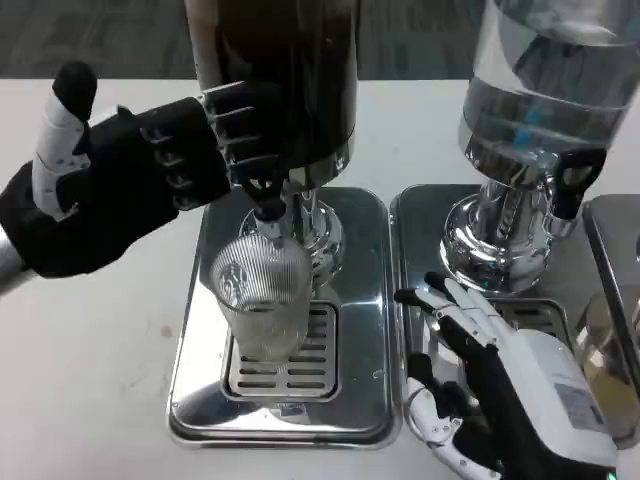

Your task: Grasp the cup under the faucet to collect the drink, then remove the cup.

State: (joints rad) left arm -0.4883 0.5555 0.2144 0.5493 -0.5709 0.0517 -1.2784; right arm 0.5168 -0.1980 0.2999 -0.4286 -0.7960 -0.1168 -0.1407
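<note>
- Clear ribbed plastic or glass, the cup (264, 303) stands upright on the slotted grate of the left drip tray (200, 400), right under the black faucet (268, 205) of the dark drink dispenser (280, 80). It looks empty or nearly so; I cannot tell the level for certain.
- Neither hand holds the cup. The left hand (130, 175) is up at the dispenser body, to the cup's upper left, fingertips touching or very near the tank just above the tap handle; it grips nothing I can see.
- The right hand (500, 385) lies over the neighbouring tray (420, 220), well to the cup's right, fingers spread and empty.
- Risks, as I judge them: if the tap is opened while the cup stands unheld, the stream could push the light cup off centre and splash onto the tray.
- The right hand, reaching across, could knock the cup sideways off the grate or tip it before the fingers close round it.
- Lifting out too steeply could strike the rim against the faucet spout; filling too long would spill.
- The clear dispenser (540, 100) stands close to the right hand's path.
</note>
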